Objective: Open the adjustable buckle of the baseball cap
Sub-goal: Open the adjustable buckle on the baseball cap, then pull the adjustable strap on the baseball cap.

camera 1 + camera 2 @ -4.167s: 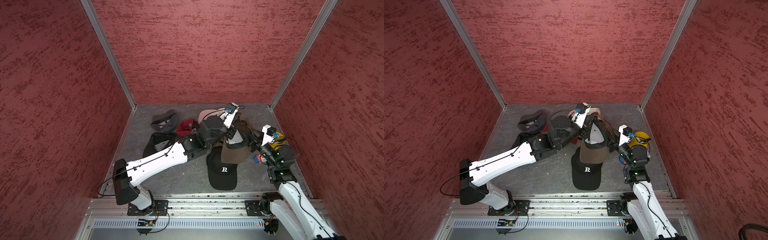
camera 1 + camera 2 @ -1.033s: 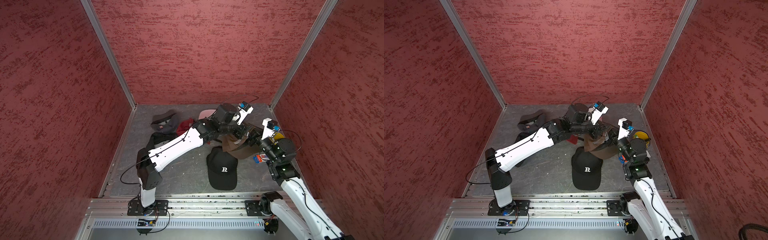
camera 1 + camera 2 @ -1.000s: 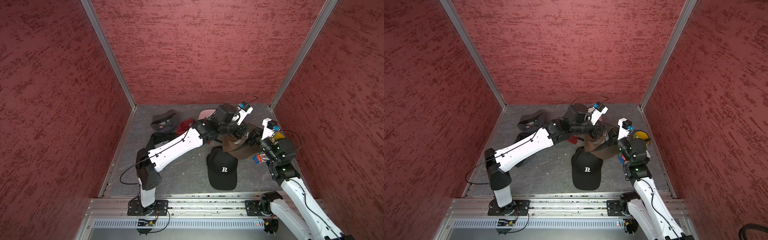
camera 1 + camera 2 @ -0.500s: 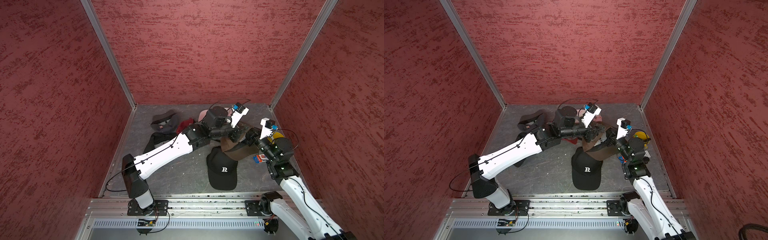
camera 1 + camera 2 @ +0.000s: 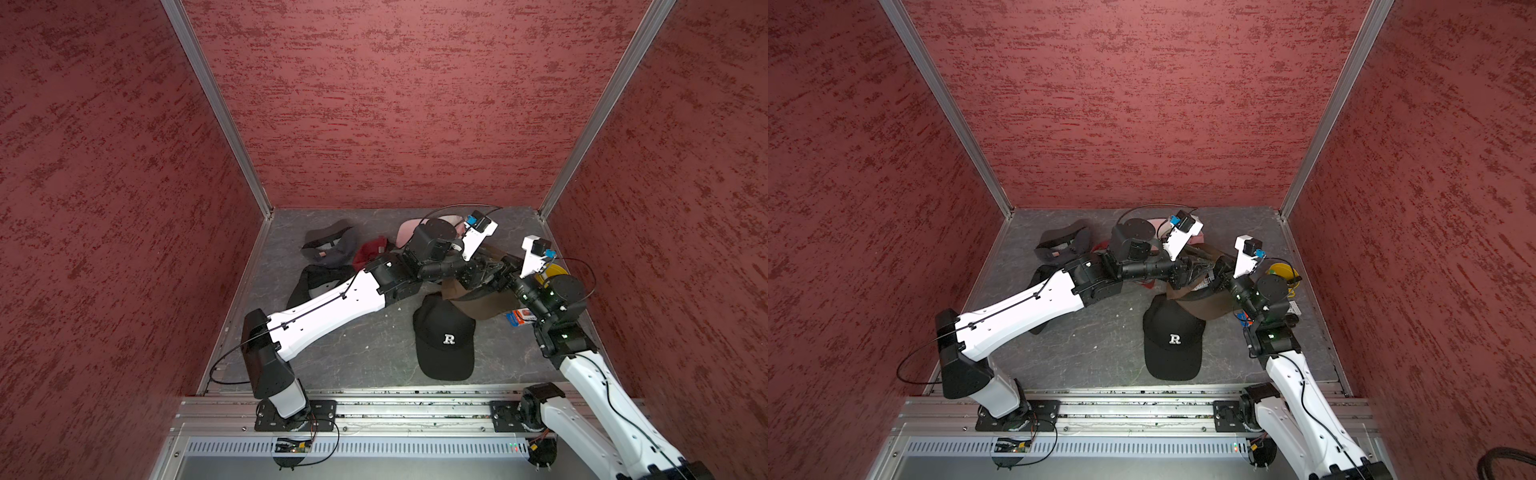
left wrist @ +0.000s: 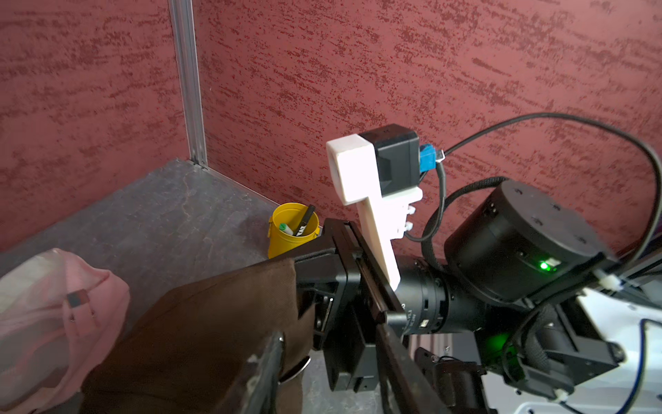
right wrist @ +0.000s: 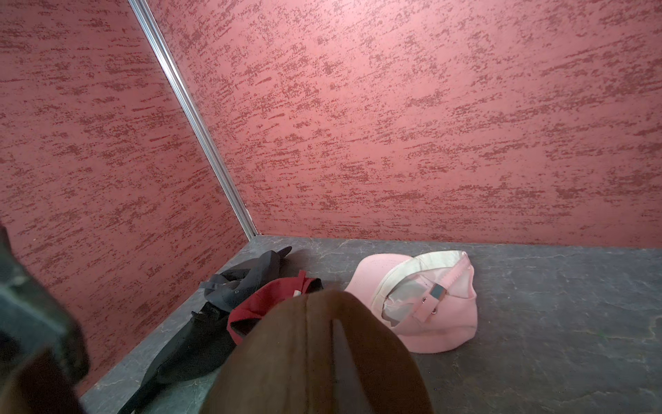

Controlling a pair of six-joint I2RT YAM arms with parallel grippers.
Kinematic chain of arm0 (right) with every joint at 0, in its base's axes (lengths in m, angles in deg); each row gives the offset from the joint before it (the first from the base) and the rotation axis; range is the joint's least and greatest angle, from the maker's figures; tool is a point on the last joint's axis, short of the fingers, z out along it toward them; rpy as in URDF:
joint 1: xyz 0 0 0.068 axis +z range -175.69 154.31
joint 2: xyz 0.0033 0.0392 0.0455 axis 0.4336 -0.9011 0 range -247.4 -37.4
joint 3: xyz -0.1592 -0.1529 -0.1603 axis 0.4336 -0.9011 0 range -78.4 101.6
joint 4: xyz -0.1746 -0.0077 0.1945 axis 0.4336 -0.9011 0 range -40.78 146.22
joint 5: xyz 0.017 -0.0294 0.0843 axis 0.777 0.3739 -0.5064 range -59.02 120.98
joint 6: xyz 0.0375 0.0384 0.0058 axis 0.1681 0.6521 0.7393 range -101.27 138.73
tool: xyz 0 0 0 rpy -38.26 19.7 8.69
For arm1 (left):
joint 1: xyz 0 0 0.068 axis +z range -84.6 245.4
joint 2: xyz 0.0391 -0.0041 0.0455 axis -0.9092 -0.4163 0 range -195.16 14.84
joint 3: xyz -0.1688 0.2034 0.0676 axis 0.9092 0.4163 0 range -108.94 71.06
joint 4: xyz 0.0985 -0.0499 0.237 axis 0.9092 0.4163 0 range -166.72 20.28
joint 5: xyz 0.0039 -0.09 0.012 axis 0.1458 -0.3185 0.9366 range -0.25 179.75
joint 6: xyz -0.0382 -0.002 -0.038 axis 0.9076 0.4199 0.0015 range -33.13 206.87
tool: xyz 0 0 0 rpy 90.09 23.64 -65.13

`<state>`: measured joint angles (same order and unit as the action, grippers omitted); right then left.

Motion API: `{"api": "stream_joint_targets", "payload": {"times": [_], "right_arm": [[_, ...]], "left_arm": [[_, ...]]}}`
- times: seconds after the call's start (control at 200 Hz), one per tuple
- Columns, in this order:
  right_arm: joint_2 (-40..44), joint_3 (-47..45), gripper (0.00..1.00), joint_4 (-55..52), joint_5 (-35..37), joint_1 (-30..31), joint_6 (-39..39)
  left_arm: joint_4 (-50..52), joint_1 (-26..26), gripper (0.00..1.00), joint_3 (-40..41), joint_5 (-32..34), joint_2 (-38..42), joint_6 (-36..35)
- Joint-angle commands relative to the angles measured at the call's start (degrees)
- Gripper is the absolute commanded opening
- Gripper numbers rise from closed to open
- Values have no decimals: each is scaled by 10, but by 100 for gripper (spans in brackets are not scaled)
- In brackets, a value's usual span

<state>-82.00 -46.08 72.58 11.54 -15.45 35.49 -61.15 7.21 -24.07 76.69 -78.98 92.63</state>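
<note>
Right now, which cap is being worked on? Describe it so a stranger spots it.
On the right half of the grey floor, find where both arms meet. The brown cap sits there, brim overlapping the black cap; it alone is brown, without an R.

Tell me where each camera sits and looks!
Top views: high in front, both looking down at the floor; left arm and right arm show.
Left wrist: on the left arm, looking across the brown cap at the right gripper and yellow cup; own finger shows.
Right wrist: on the right arm, looking over the brown cap toward the pink cap and wall; a blurred dark robot part shows.
Both wrist views share both caps.
</note>
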Motion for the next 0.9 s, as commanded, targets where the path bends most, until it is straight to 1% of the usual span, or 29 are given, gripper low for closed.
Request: {"api": "stream_joint_targets", "payload": {"times": [0.0, 0.07, 0.145, 0.2, 0.301, 0.391, 0.616, 0.781, 0.897], "right_arm": [[3, 17, 0, 13, -15, 0, 16], [2, 19, 0, 12, -19, 0, 19], [2, 23, 0, 12, -22, 0, 23], [1, 23, 0, 13, -25, 0, 25], [1, 27, 0, 12, -30, 0, 28], [0, 27, 0, 13, -33, 0, 31], [6, 28, 0, 10, -38, 1, 35], [17, 29, 0, 0, -35, 1, 35], [17, 30, 0, -1, -38, 1, 35]], "left_arm": [[-24, -1, 55, 30, 2, 49, -23], [-23, 2, 55, 55, 13, 71, -27], [-15, 2, 51, 79, 24, 90, -32], [-15, 2, 51, 97, 31, 99, -33], [-24, -1, 50, 125, 25, 105, -30], [-35, -2, 50, 138, 11, 91, -28], [-52, -1, 50, 127, -11, 45, -20], [-54, -2, 47, 127, -30, 29, -17], [-65, -1, 47, 136, -30, 21, -8]]}}
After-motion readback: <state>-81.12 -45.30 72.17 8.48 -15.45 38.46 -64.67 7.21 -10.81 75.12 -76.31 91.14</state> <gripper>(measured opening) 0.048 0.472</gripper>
